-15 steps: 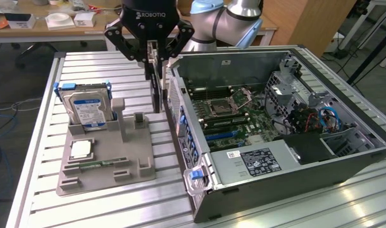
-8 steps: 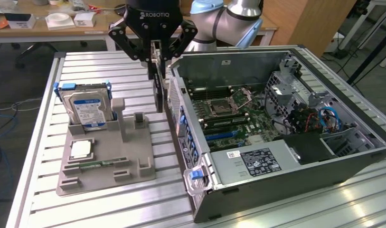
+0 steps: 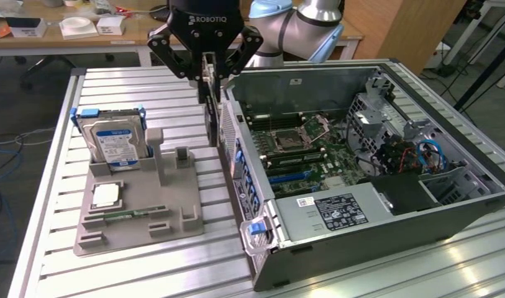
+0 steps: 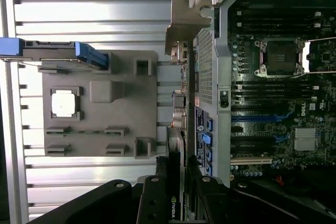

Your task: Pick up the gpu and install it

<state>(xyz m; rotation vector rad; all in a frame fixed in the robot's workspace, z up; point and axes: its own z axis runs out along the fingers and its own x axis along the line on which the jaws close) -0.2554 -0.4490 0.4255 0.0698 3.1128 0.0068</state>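
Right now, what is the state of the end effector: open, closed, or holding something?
End effector: closed on the gpu, which hangs edge-on beside the open computer case.

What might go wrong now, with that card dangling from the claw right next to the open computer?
First, the gripper pinches the gpu only by its upper edge, so the long card might tilt or slip. Second, the card hangs just beside the computer case and its perforated wall; a small misjudgement could knock it against the metal instead of clearing it.
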